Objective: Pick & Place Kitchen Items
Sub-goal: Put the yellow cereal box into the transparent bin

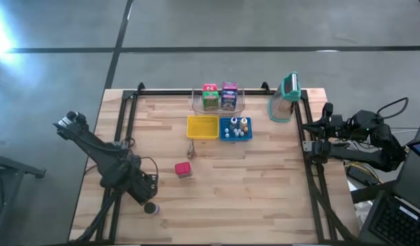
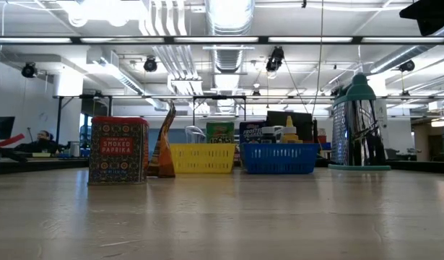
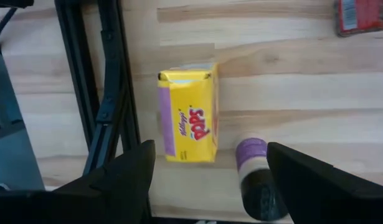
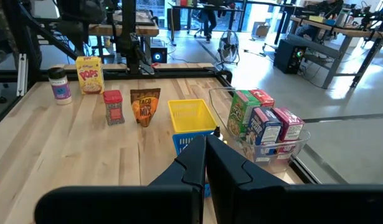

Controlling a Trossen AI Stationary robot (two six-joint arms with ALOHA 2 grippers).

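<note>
Kitchen items lie scattered over the worktop (image 1: 264,198), and by my reckoning the sorting is barely half done. Going from big to small: beyond the right hand (image 4: 205,163), which waits closed at the worktop's edge, a clear tray (image 4: 297,146) holds four cartons (image 4: 263,124), green, red, purple and pink. Just in front of that hand sit two square baskets, one yellow basket (image 4: 190,116) that looks empty and one blue basket (image 1: 235,128) with a few small bottles and white bits I cannot count. A metal grater with a teal handle (image 1: 286,96) stands off to its side.

Directly below the left hand (image 3: 210,180), whose fingers are spread wide and gripping nothing, stands one yellow carton (image 3: 187,115) upright, with one black-capped jar (image 3: 255,177) just beside it. Farther out from that hand are one red tin (image 4: 113,107) and one brown pouch (image 4: 144,106), standing close together.

So four loose things seem left to place; the yellow carton looks like the next pick.
</note>
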